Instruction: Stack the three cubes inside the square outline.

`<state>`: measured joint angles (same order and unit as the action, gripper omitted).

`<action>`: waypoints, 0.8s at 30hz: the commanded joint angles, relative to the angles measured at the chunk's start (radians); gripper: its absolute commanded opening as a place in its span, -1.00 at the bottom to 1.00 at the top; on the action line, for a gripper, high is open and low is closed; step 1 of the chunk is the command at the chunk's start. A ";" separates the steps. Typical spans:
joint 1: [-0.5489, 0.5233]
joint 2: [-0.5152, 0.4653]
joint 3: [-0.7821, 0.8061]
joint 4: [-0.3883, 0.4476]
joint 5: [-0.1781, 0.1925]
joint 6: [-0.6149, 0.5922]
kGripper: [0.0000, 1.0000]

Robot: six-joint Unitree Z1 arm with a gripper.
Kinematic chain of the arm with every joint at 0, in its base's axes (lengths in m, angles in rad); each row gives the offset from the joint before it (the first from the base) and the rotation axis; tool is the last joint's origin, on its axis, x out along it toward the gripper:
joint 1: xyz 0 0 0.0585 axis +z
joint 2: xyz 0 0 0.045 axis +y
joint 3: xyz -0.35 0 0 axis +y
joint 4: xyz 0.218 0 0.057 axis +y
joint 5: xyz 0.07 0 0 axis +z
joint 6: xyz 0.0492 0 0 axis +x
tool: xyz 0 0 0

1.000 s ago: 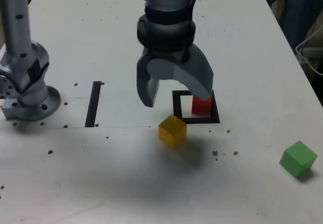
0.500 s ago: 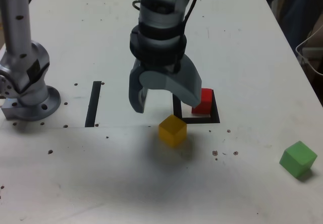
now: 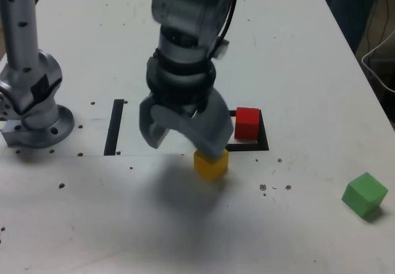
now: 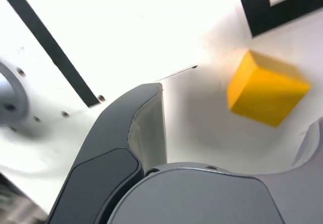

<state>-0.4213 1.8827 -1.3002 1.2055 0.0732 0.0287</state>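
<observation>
We see a matte white worktop (image 3: 308, 52), lightly speckled with dark specks, carrying three small solid-coloured cubes of like size; the red cube (image 3: 247, 123) sits inside the square outline (image 3: 264, 139), a flat black frame around a white centre, near that frame's far right corner in the exterior view; the yellow cube (image 3: 211, 165) rests on the bare worktop just in front of the outline's near left corner, partly covered in the exterior view by one grey finger; the green cube (image 3: 365, 194) lies well apart, toward the exterior view's right, turned at an angle. The gripper (image 3: 184, 132), smooth grey plastic with broad curved fingers (image 4: 131, 148), hangs above the yellow cube with its jaws spread wide and nothing between them gripped; in the wrist view we find the yellow cube (image 4: 265, 89) ahead of the gap, clear of both fingers, with a corner of the black outline (image 4: 262, 17) beyond it. A straight black strip (image 3: 115, 127) lies flat beside the arm's rounded metallic base (image 3: 34, 101).
</observation>
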 commanded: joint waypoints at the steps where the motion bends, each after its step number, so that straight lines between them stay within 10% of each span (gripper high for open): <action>1: -0.013 0.004 0.002 -0.004 0.014 0.063 0.89; 10: -0.043 0.000 0.014 -0.017 0.063 0.257 0.95; 24: -0.053 0.132 -0.075 -0.072 -0.006 0.260 0.90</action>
<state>-0.4728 2.0044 -1.3687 1.1421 0.0693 0.2870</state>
